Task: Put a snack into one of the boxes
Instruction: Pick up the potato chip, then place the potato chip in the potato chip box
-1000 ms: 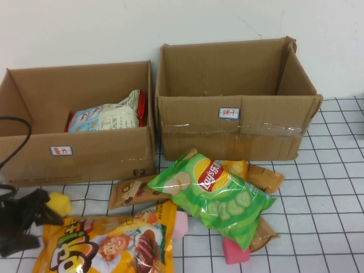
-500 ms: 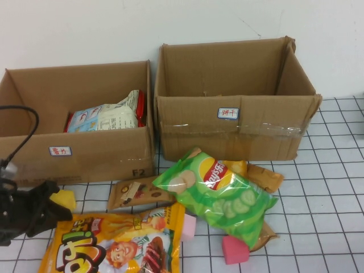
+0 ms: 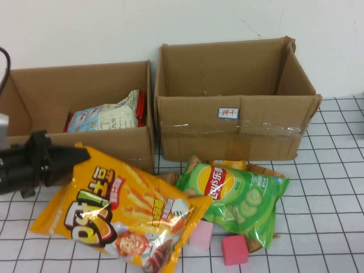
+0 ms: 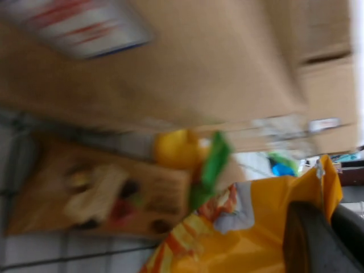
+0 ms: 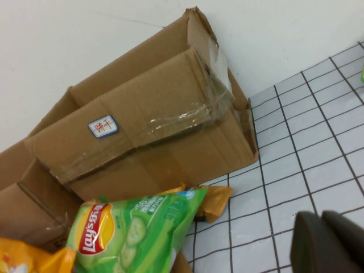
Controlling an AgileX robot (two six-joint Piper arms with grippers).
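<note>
High view: we find the left gripper at the counter's left edge, in front of the left box, its fingers pinching the top corner of the orange bag. The bag hangs tilted from that corner, its lower end resting near the pink blocks on the counter. The left box already holds a pale packet; the right box looks empty from here. A green chip bag lies in front of the right box, on top of brown packets of which only the edges show. The right gripper does not appear in this view.

Left wrist view: the picture is smeared. We make out the orange bag running up to a dark finger at the frame's corner, a brown packet on the counter, and cardboard behind.

Right wrist view: the right gripper shows only as dark fingers pressed together, with nothing between them, over the bare grid near the right box. The green bag lies in front of that box.

Judgement: the step in hand is the lift of the orange bag, just after the grasp. The next move calls for raising the bag until its hanging end clears the left box's front wall, carrying it over the opening, then spreading the fingers. A corner pinch on a slack bag may slip or swing.
</note>
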